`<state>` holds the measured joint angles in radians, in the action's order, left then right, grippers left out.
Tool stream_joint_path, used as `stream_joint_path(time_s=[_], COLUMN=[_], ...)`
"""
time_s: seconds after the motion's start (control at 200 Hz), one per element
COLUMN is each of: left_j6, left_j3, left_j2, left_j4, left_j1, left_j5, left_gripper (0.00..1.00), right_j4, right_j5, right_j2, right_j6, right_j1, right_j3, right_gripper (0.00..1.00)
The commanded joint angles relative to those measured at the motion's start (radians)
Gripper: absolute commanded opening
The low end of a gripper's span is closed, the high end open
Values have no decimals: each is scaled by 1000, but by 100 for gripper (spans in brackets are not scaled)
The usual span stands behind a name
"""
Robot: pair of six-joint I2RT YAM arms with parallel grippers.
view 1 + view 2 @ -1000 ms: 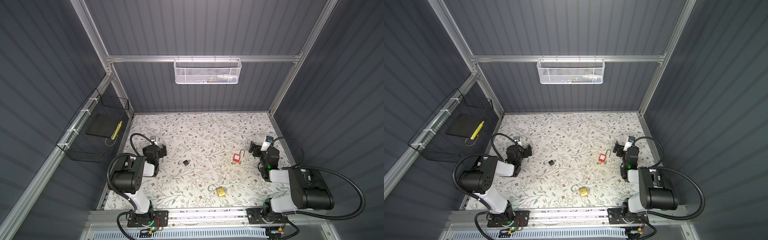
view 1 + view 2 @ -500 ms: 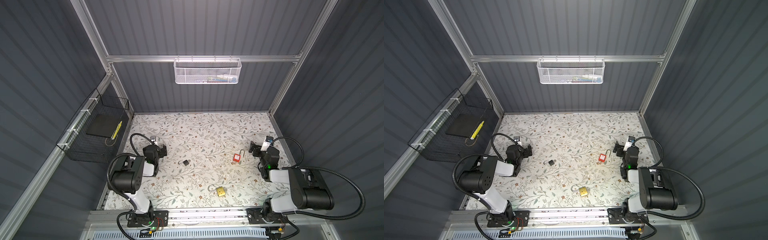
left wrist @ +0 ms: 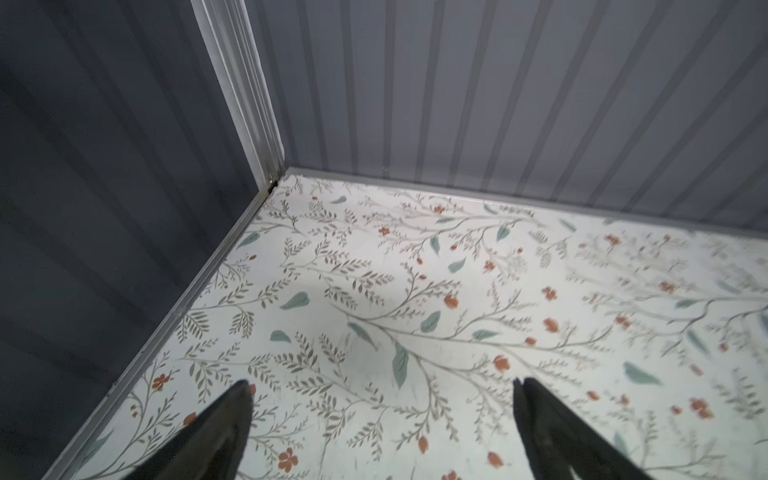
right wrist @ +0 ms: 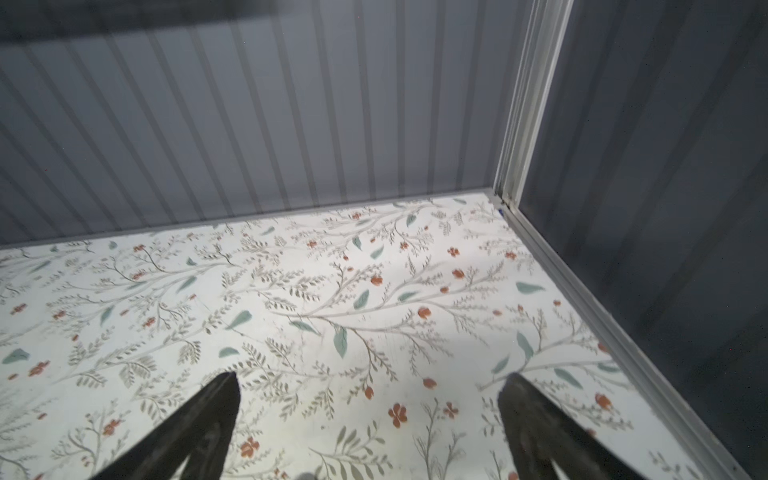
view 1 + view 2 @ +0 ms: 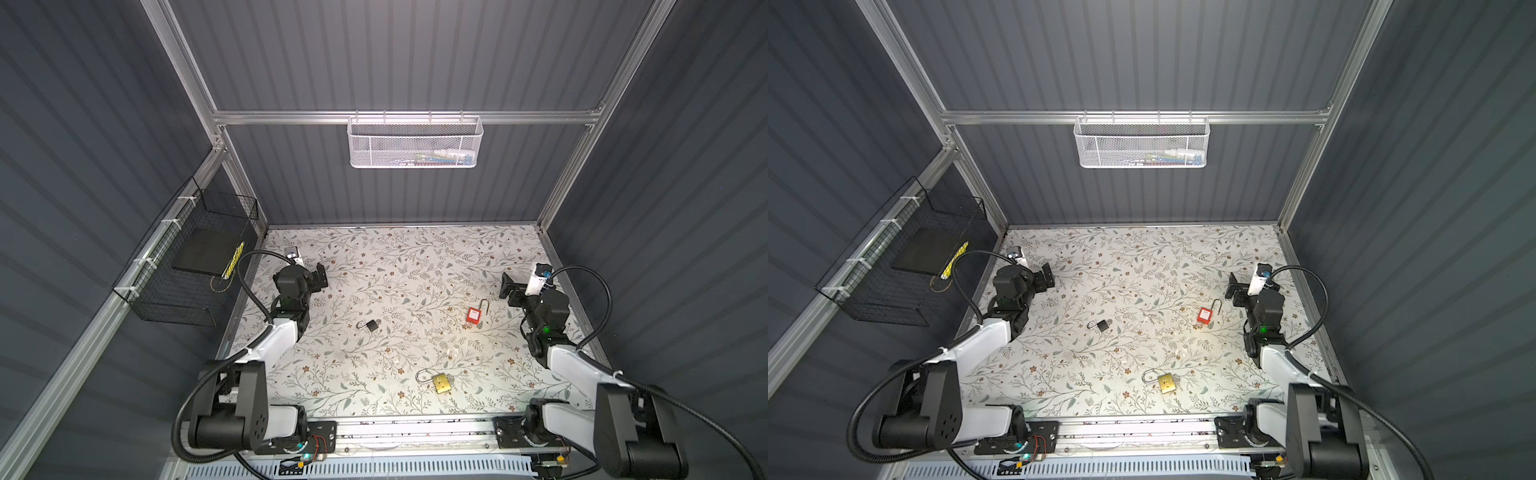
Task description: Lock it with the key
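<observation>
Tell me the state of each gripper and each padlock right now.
left gripper: open, empty.
right gripper: open, empty.
black padlock: lying flat, untouched; locked or not, too small to tell.
red padlock: lying flat, untouched; shackle looks raised.
brass padlock: lying flat, untouched; lock state unclear.

Floral-patterned tabletop (image 5: 395,266), enclosed by grey ribbed walls (image 5: 395,58) on an aluminium frame (image 5: 291,117). A white mesh basket (image 5: 414,145) hangs from the frame's rear bar in both top views; its contents are too small to identify. On the left wall, a black wire basket (image 5: 174,299) holds a flat black slab (image 5: 203,253) with a yellow strip (image 5: 232,259) along one edge. Each wrist view shows the tabletop meeting the walls at a corner post (image 3: 249,104).
</observation>
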<state>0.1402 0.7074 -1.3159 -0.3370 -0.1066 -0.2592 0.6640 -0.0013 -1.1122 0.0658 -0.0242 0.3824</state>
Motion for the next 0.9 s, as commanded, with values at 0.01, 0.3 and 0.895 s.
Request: stream_joint_path(time_s=[0.01, 0.3, 0.895], left_j6=[149, 366, 679], left_j3=[60, 111, -40], left_j2=[59, 157, 165], left_j4=[345, 686, 613], left_j1=[-50, -187, -255], left_j5=[17, 149, 548], left_gripper=[100, 100, 100], right_j4=[-279, -743, -543], right_j5=[40, 71, -134], right_j2=[113, 290, -142], right_j6=[42, 137, 163], right_j1=[49, 280, 730], right_j3=[84, 196, 243], right_gripper=[99, 99, 99])
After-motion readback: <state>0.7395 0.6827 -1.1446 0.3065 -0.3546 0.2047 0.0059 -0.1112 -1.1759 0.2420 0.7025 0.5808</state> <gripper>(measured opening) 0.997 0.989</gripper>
